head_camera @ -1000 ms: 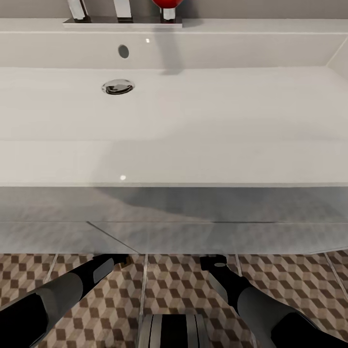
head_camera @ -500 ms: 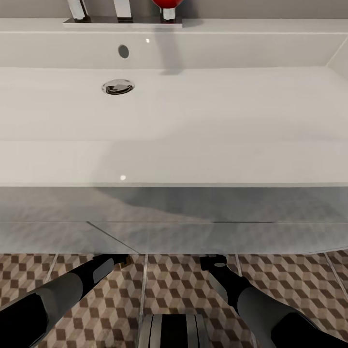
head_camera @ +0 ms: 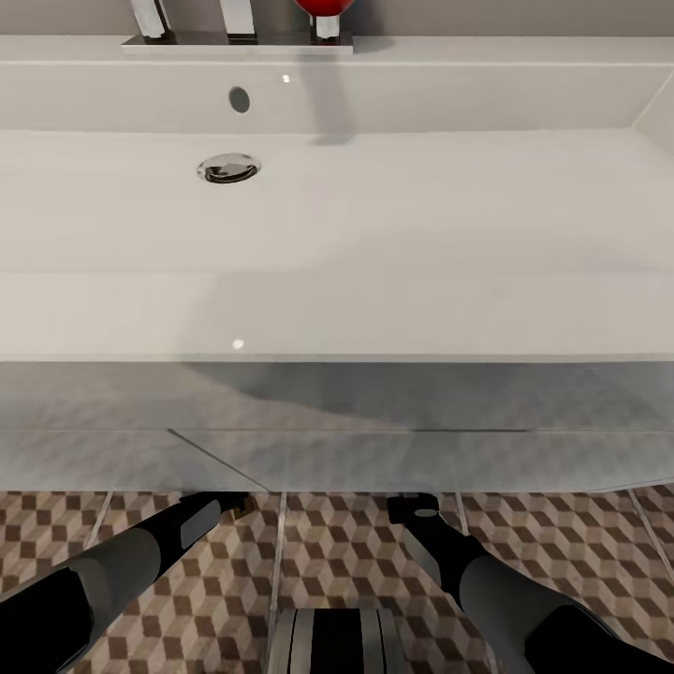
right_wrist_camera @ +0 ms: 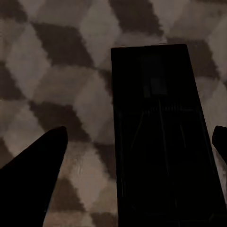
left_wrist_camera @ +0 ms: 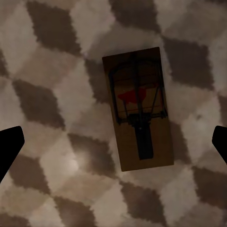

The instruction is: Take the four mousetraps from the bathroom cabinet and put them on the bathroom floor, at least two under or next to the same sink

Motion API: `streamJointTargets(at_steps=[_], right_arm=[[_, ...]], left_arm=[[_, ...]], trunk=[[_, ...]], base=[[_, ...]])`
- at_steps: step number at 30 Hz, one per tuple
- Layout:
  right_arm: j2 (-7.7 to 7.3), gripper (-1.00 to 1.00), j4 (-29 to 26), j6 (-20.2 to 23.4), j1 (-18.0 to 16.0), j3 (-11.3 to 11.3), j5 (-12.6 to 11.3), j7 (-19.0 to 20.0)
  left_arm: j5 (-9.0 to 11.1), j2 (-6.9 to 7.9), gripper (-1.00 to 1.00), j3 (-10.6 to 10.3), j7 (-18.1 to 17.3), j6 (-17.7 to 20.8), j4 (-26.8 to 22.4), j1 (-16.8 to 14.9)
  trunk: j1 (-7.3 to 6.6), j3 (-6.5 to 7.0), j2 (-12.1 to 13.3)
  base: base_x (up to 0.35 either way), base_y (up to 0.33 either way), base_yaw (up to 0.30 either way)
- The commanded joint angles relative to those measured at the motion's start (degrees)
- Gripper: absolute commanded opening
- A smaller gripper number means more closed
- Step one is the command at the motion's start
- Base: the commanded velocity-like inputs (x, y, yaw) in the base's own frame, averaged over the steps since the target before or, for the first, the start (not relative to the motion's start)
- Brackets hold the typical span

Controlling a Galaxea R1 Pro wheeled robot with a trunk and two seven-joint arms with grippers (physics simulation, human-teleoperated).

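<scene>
The head view looks steeply down from above onto the wide white rectangular basin (head_camera: 374, 215) with its chrome drain, taking in a strip of brown-and-beige cube-patterned tiled floor (head_camera: 346, 552) below the vanity front, where both dark forearms reach forward. The left wrist view faces straight down at that same floor from very near, over a flat dark-brown wooden mousetrap with a wire bar (left_wrist_camera: 138, 109). The right wrist view sits nearer still above the same tiling, over a second, shadowed dark rectangular mousetrap (right_wrist_camera: 163, 137).
</scene>
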Motion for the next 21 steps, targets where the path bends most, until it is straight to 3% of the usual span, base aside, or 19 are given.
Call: streamJointTargets(at_steps=[1,21], right_arm=[[-0.03,1.00,-0.1,0.4,0.0,0.5,-0.2,-0.4],[-0.10,1.00,-0.1,0.4,0.0,0.5,-0.2,-0.4]], left_arm=[[0.2,0.07,1.00,-0.4,0.5,0.2,-0.2,0.0],[0.2,0.07,1.00,-0.4,0.5,0.2,-0.2,0.0]], trunk=[[-0.01,-0.03,0.0],[-0.01,-0.03,0.0]], base=[[0.000,0.000,0.000],[0.000,0.000,0.000]])
